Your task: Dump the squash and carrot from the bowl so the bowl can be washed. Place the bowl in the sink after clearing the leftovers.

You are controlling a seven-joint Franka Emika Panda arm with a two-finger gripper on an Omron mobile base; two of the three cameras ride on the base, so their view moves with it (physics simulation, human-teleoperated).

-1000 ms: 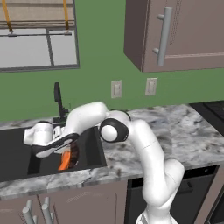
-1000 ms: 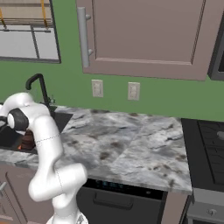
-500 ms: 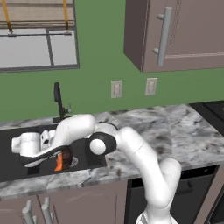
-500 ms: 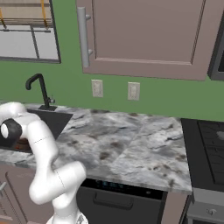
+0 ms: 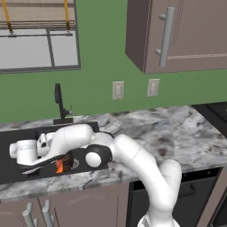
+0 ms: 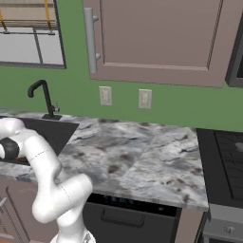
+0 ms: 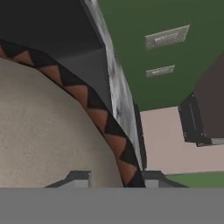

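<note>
1. The white arm reaches left and down into the large matte black rectangular sink [image 5: 17, 170], and its gripper [image 5: 27, 165] sits low over the basin at the left of the left base view.
2. The shallow round bowl [image 5: 42, 162], tan-grey inside and dark brown outside, is at the gripper, held tilted on edge inside the sink; in the left base view it shows as a dark brown patch just right of the orange piece, under the forearm.
3. In the hand view the bowl [image 7: 48, 135] lies right against the camera: a broad tan-grey speckled surface bordered by a dark rim with a row of reddish-brown triangles. The two finger tips rise on either side of that rim, so the gripper appears to be pinching the bowl's edge.
4. An orange-red lump [image 5: 60, 165] shows just beside the bowl's lower left, inside the sink and under the arm's forearm; whether it is the squash or the carrot cannot be told.
5. The thin black faucet [image 5: 59, 104] stands behind the sink, and the grey marbled countertop [image 5: 177, 133] runs off to the right.
6. In the right base view the arm bends left over the sink's [image 6: 52, 135] near corner.
</note>
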